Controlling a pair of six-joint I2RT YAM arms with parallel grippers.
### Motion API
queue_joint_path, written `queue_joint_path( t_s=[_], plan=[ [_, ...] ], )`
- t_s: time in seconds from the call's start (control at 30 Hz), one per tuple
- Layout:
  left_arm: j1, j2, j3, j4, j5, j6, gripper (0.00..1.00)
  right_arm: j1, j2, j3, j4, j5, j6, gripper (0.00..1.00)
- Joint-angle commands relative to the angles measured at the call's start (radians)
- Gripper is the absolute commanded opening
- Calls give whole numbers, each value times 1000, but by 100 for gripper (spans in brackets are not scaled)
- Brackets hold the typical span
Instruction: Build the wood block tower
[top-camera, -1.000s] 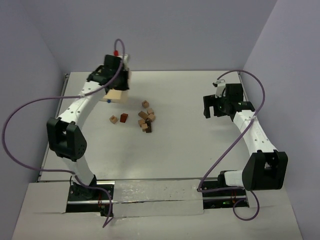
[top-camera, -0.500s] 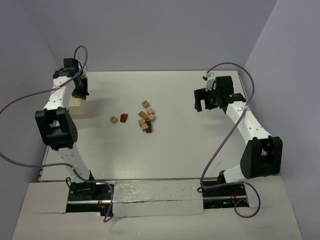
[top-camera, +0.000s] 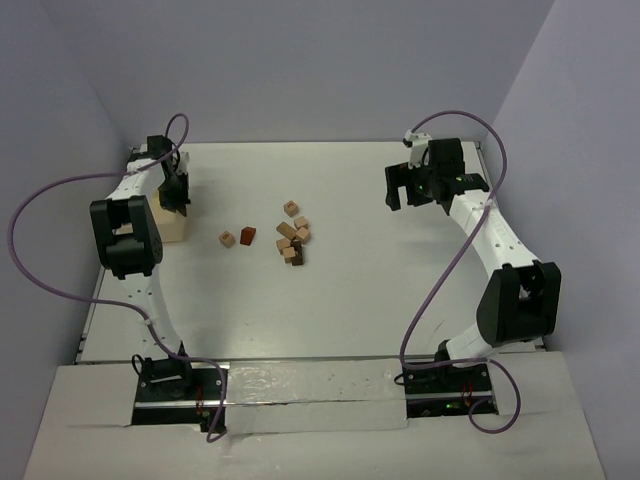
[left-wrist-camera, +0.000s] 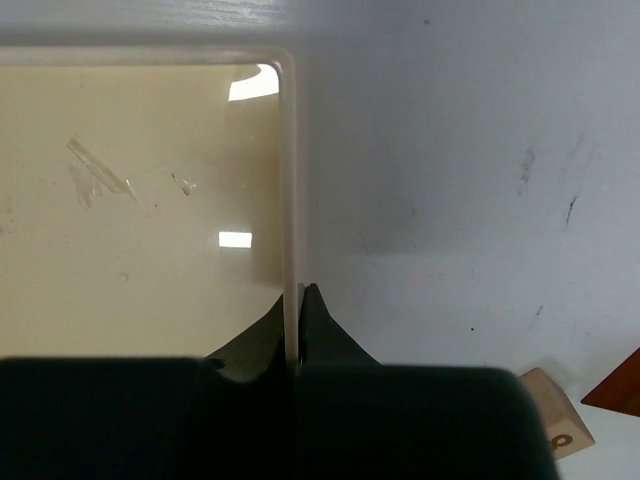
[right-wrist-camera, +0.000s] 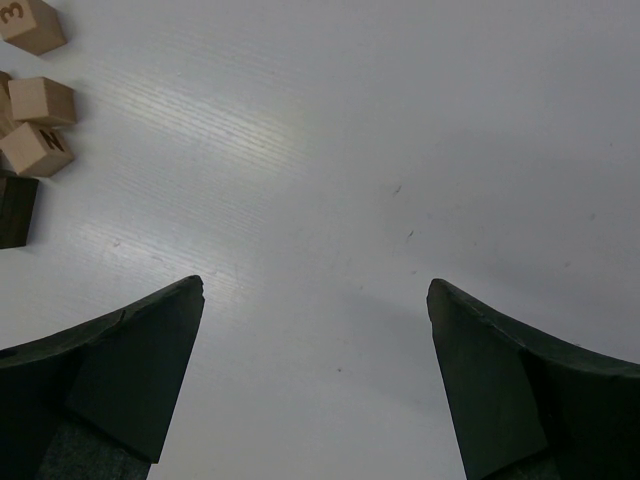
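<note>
**Top view.** The blocks (top-camera: 291, 240) lie loose and unstacked at the middle of the table (top-camera: 350, 300), between the two arms and well apart from both grippers. Most form a tight cluster. A pale cube (top-camera: 227, 238) and a red-brown cube (top-camera: 247, 235) sit side by side just left of it. The left gripper (top-camera: 178, 203) is at the far left, over the tray (top-camera: 160, 228), which lies near the table's left edge. The right gripper (top-camera: 402, 195) hangs at the far right with its jaws spread. Bare table separates it from the cluster.

**Left wrist view.** The jaws are closed, pinching the tray's right wall (left-wrist-camera: 289, 180) between the fingers (left-wrist-camera: 330, 345). That wall runs straight away from them. The pale cube (left-wrist-camera: 553, 425) and a corner of the red-brown cube (left-wrist-camera: 618, 385) show to the right, apart from the tray, with bare table beyond them.

**Right wrist view.** The fingers (right-wrist-camera: 130, 380) stand wide apart and grip nothing. Only bare table lies in the gap. Three pale blocks and a dark block (right-wrist-camera: 15, 210) sit beyond one fingertip, outside the gap.
</note>
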Motion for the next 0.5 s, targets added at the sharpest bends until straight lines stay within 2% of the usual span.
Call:
queue_joint_path(
  t_s=[0.0, 0.2, 0.33, 0.47],
  plan=[
    [6, -24, -17, 64, 20, -6, 10, 17, -2, 19, 17, 0, 12, 100],
    [7, -56, -56, 85, 68, -4, 40, 17, -20, -1, 27, -5, 14, 100],
    [6, -87, -41, 70, 117, 0, 52, 18, -28, -3, 28, -12, 13, 100],
    [5, -193, -28, 70, 297, 70, 61, 18, -45, -8, 34, -25, 9, 100]
  ],
)
